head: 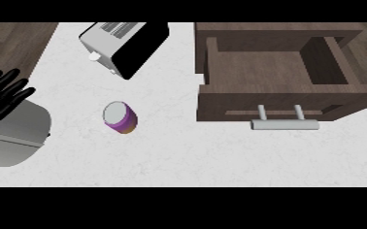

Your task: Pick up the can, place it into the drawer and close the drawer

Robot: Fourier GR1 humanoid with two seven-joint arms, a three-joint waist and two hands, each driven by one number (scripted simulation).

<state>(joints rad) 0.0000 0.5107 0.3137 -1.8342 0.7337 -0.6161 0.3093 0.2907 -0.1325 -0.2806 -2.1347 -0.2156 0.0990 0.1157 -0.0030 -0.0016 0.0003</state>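
A purple can (120, 118) with a pale top stands upright on the white counter (179, 155), left of centre. The wooden drawer (272, 73) is pulled open at the right, nothing visible inside it, and its grey bar handle (284, 124) faces the front. My left hand (13, 91) shows at the left edge, fingers straight and pointing up, well apart from the can, above its grey forearm (22, 133). My right hand does not show.
A toaster (123, 46) with a black side lies at the back, left of the drawer. Dark wood flooring shows beyond the counter's back left corner.
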